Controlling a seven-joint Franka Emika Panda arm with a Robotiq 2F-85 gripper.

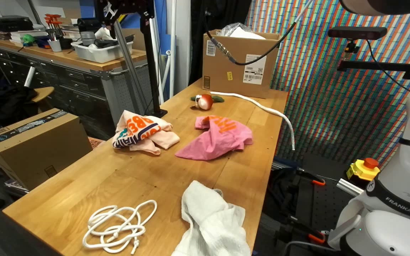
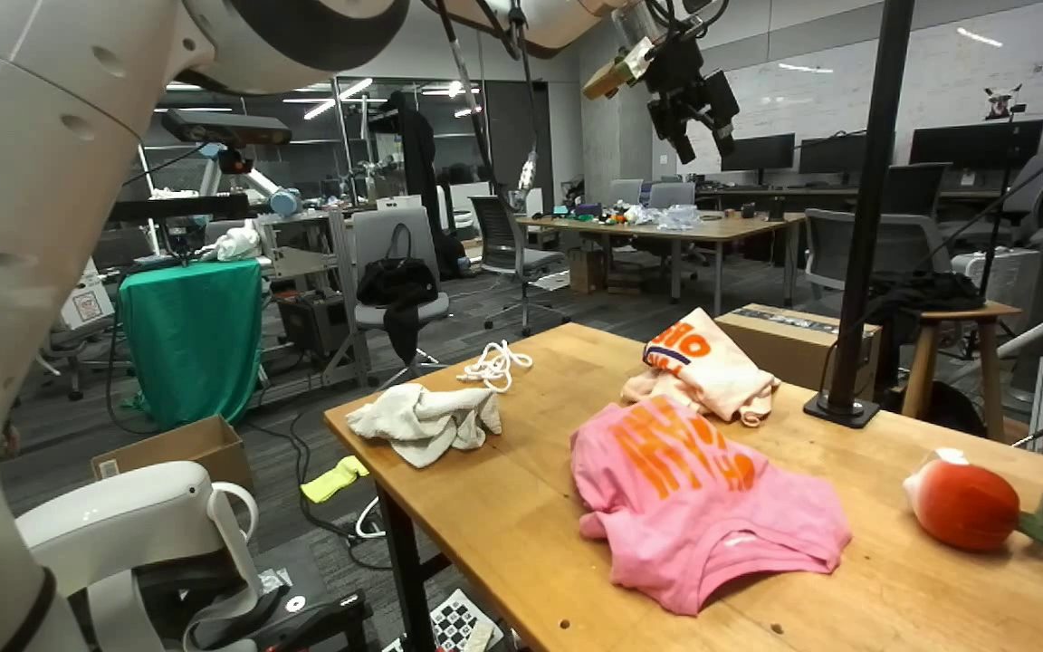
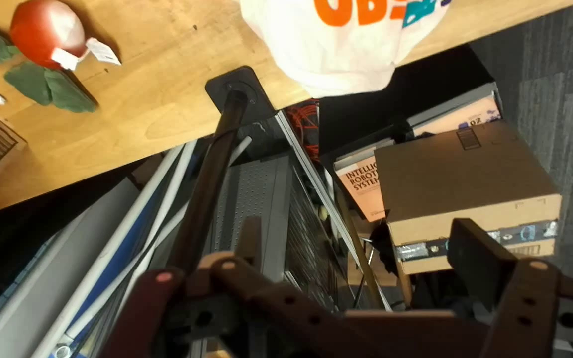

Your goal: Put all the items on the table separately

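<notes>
Wrist view: the gripper (image 3: 358, 228) is spread wide and holds nothing. On the table (image 1: 126, 181) the pink shirt (image 1: 219, 139), peach cloth (image 1: 146, 132), towel (image 1: 212, 224), rope (image 1: 114, 236) and toy flower (image 1: 206, 101) lie apart, so we judge the separating nearly done. Next, we would check the big box (image 1: 237, 76), whose contents we mostly cannot see; an exterior view cuts off the towel's end.

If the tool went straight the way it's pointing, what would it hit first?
Probably the orange book or the brown cardboard box: in the wrist view the tool seems aimed past the table, but depth is unclear.
</notes>
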